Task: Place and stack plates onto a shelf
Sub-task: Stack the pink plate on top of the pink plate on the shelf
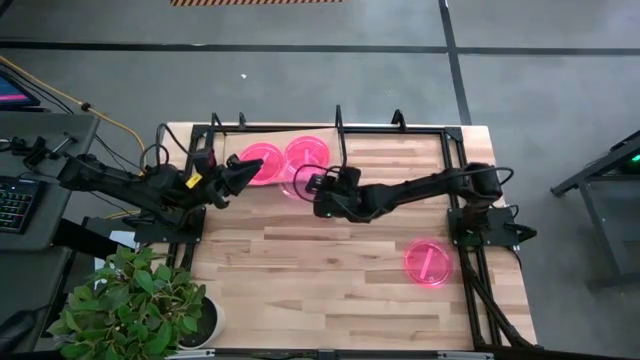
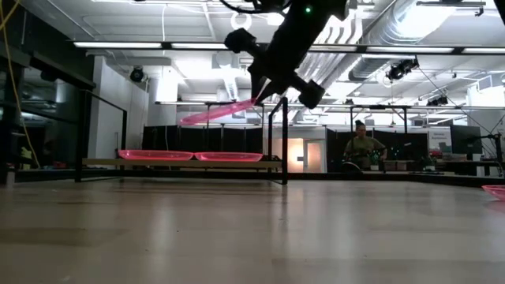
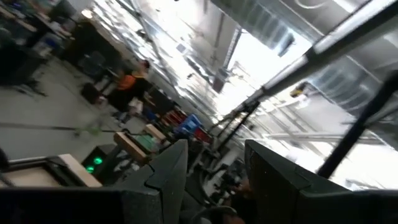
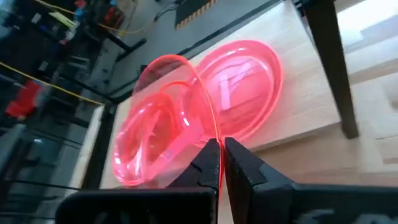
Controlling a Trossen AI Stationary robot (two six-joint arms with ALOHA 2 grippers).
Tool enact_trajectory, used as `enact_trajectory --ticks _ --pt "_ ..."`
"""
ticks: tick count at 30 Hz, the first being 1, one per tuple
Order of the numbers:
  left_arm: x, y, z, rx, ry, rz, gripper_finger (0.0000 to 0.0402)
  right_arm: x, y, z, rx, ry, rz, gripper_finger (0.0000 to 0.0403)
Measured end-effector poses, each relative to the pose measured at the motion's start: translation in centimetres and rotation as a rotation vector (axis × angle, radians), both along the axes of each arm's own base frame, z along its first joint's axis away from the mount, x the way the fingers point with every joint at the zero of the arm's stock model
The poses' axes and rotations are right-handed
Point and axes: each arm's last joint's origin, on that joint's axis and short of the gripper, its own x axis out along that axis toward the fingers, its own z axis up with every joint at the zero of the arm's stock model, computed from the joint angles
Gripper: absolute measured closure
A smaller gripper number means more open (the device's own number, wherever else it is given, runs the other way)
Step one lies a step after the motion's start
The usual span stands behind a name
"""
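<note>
Two pink plates lie flat side by side on the shelf [image 1: 282, 136], the left plate [image 1: 262, 163] [image 2: 155, 155] and the right plate [image 1: 306, 152] [image 2: 229, 156] [image 4: 249, 84]. My right gripper [image 4: 221, 148] [image 2: 264, 93] hovers over the shelf's near edge, shut on a third plate [image 2: 217, 113] [image 1: 293, 187] held tilted in the air. My left gripper [image 1: 243, 174] [image 3: 214, 162] is open and holds nothing; it sits at the left shelf plate's edge with its fingers aimed up toward the ceiling. Another plate [image 1: 428, 262] [image 2: 495, 190] rests on the tabletop near the right edge. My right gripper pinches the lifted plate by its rim [image 4: 213, 127] between the two fingers. The fingers come from the table's right, slanting down. The plate is clear of the shelf and tilted, its free edge [image 2: 189, 121] drooping toward the left above the shelf plates.
Black frame posts [image 2: 284, 142] [image 4: 333, 62] stand at the shelf's right end. A potted plant [image 1: 135, 300] sits off the table's near left corner. Bare butcher-block top [image 1: 330, 280] spreads in front of the shelf. A person [image 2: 364, 147] stands far behind in the room.
</note>
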Motion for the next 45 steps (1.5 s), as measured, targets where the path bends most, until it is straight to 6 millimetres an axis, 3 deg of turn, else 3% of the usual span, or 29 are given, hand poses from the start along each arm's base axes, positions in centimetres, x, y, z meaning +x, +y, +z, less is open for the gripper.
enact_trajectory --ticks 9,33,45 --pt "-0.3 -0.1 0.2 0.059 -0.007 -0.049 0.0252 -0.7 0.2 -0.5 0.04 0.088 -0.072 0.0403" --pt "-0.2 -0.2 0.2 0.081 0.002 -0.053 0.0252 -1.0 0.2 -0.5 0.031 0.021 -0.158 0.0403" --pt "-0.2 -0.6 0.2 0.251 -0.003 -0.166 0.0252 -1.0 0.1 -0.5 0.035 0.024 -0.157 0.0403"
